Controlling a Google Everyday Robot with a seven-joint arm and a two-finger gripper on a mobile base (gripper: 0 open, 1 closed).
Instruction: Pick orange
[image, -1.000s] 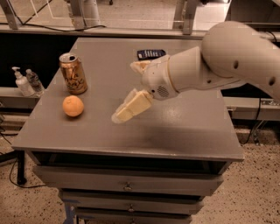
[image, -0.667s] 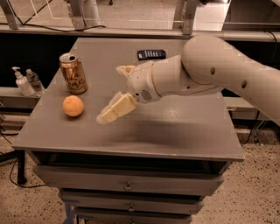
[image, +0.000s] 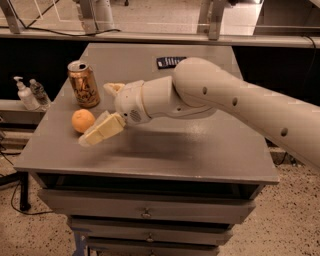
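- Camera view is showing the orange (image: 83, 120) sitting on the left part of the tabletop (image: 200, 155), just in front of the copper drink can (image: 84, 84) and apart from it.
- We are reading the end effector (image: 97, 114) as spread wide and empty. One finger (image: 102, 131) is lying low just beside the orange on its near-right side, and the other (image: 114, 89) is pointing toward the can.
- We are judging the step in hand to be the final approach, since the orange is not yet sitting between the fingers.
- We are advising a short leftward move, so that the fruit is centring between the fingers before they close.
- We are keeping the far finger clear of the can, because a nudge risks tipping it.
- We are recommending a gentle, centred close, as round fruit is prone to rolling out of an off-centre pinch.
- We are lifting only once both fingers are bearing on the skin.
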